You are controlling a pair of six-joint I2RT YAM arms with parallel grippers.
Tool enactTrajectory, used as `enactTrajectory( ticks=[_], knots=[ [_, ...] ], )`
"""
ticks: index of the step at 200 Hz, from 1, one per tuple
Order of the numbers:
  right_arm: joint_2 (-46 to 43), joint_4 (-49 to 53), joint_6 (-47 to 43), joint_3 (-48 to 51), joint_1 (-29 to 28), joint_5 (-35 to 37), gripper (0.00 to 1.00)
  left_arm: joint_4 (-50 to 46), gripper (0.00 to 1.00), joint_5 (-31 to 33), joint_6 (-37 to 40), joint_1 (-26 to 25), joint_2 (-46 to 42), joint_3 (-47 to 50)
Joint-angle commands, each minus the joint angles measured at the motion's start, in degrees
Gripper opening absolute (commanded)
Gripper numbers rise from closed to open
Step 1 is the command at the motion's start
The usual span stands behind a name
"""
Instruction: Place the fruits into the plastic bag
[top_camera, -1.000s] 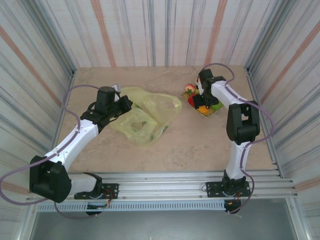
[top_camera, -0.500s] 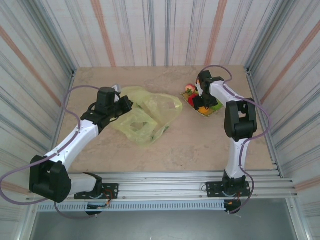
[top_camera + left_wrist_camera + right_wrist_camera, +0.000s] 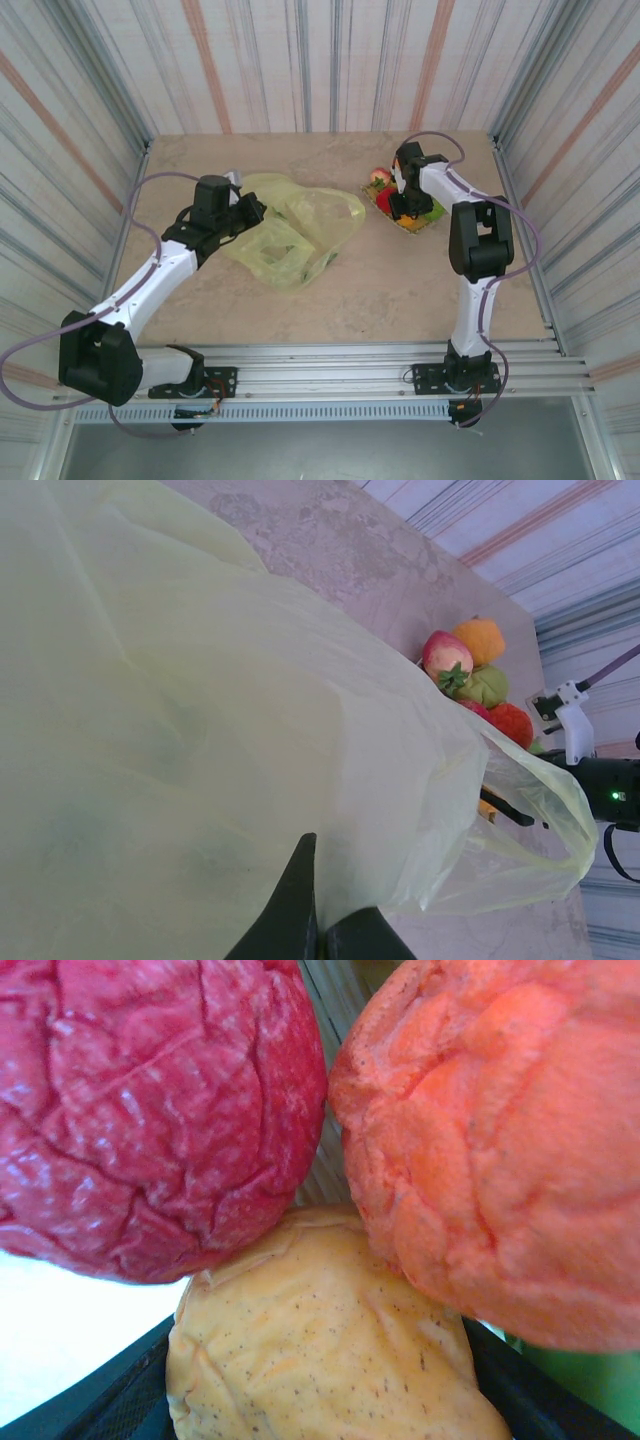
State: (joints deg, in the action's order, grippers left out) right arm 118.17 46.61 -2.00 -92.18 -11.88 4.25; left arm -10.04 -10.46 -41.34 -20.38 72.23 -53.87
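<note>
1. Change: over the last second the right arm's elbow swings inward, to stand more steeply at the right of the top view. The right gripper [image 3: 405,203] sinks slightly over the fruits [image 3: 381,179]. In the last half second it barely moves.
2. Change: the left arm and the plastic bag [image 3: 290,235] keep their positions.
3. Meaning: the right gripper appears settled on the pile for a pick. No fruit is lifted yet, so the transfer to the bag remains to be done.
4. Right arm pose: the forearm reaches toward the upper right of the table [image 3: 380,290], wrist bent down onto the pile.
5. Right claw: in the right wrist view its dark fingers flank a yellow-orange fruit [image 3: 320,1340], below a red fruit [image 3: 150,1110] and an orange fruit [image 3: 500,1140], with the mat [image 3: 325,1160] between them. I cannot tell whether the fingers are clamping it.
6. Left arm pose: stretched diagonally from lower left toward centre.
7. Left claw: the left gripper [image 3: 320,935] is pinched narrow on the bag's film.
8. Location: the bag lies crumpled left of centre, and the fruits sit just beyond its right edge.
</note>
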Motion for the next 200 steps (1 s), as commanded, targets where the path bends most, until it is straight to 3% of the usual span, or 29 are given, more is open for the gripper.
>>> enactTrajectory(
  ticks=[1,59,90,109,144,200],
  knots=[
    [-7.3,0.0,1.8,2.6,0.2,-1.4,0.57,-0.4,0.00,0.6,-2.1,-0.4,-2.2,0.3],
    [-27.0,-1.6,6.9,15.4,-2.5,-9.6,0.54,-2.2,0.00,0.2,-7.6,-2.2,-2.4,-0.8],
    [-38.5,-3.7,8.0,24.2,-7.5,-18.8,0.54,-1.7,0.00,0.4,-9.2,-3.8,-2.0,-1.1],
    [-42.5,-8.6,9.2,28.6,-13.7,-22.6,0.54,-1.2,0.00,0.6,-9.8,-4.4,-1.8,-1.2],
    [-40.0,-22.0,13.3,32.2,-21.4,-20.1,0.54,-0.7,0.00,-1.5,-10.0,-4.9,-0.9,-1.8],
    [-27.7,-39.2,18.8,31.0,-24.4,-12.9,0.54,2.0,0.00,-5.3,-10.5,-4.8,0.2,-1.1]
  ],
)
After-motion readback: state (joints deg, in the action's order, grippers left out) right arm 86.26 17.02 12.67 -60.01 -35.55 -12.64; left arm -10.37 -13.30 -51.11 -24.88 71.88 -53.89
